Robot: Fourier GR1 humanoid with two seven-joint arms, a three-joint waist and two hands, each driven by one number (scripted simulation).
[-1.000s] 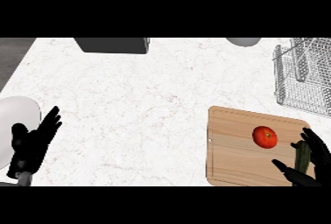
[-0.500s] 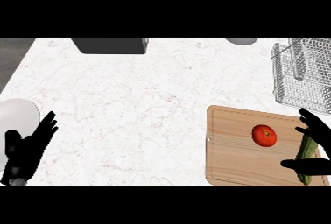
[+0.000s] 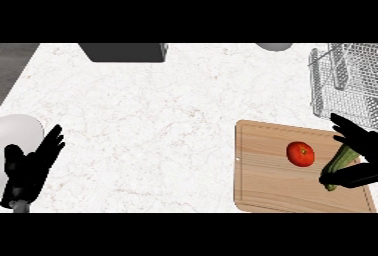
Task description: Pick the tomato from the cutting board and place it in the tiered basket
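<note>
Single head view, steeply down onto the counter (image 3: 170, 125), forearms entering from the lower left and the right edge.

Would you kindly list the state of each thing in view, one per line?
tomato: lying on the cutting board, not held.
cutting board: flat on the counter.
green vegetable: on the board, partly hidden by the right hand.
right hand: open, beside the tomato.
left hand: open, resting at lower left.
wire basket: upright; contents cannot be told.
</note>
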